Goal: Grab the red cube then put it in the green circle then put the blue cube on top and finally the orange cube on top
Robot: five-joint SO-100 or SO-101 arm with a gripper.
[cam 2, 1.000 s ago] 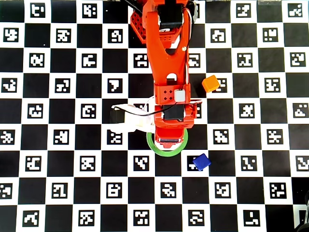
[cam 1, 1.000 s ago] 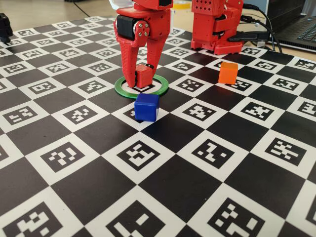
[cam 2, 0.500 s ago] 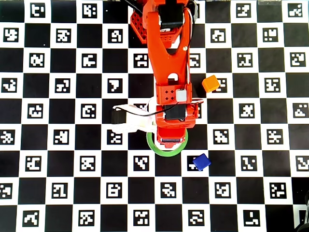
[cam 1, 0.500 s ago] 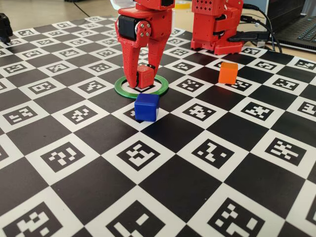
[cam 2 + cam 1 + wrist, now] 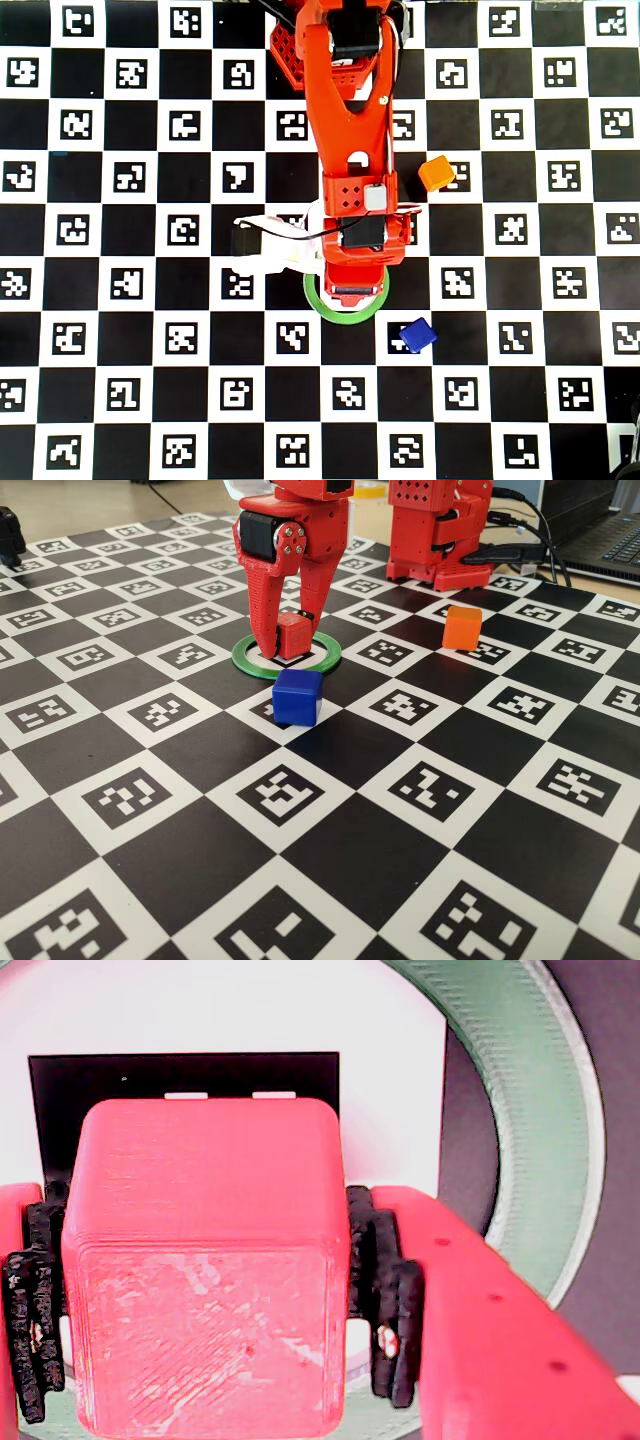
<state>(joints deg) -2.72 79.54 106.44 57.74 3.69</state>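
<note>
My gripper [image 5: 287, 640] points straight down, shut on the red cube [image 5: 293, 636], which sits low inside the green circle [image 5: 325, 660], at or just above the mat. In the wrist view the red cube [image 5: 205, 1280] fills the space between the black pads [image 5: 385, 1300], and the green circle [image 5: 520, 1110] curves round its right side. From overhead the arm hides the red cube, and only the front arc of the green circle [image 5: 322, 306] shows. The blue cube [image 5: 297, 697] lies just in front of the ring. The orange cube [image 5: 462, 627] sits apart at the right.
A checkerboard mat [image 5: 330, 880] with printed markers covers the table. The arm's red base [image 5: 440, 530] stands behind the ring, with cables and a laptop [image 5: 610, 530] at the back right. A white camera mount [image 5: 270, 250] sticks out from the wrist.
The gripper has sunk slightly with the red cube inside the ring. The blue and orange cubes have not moved.
</note>
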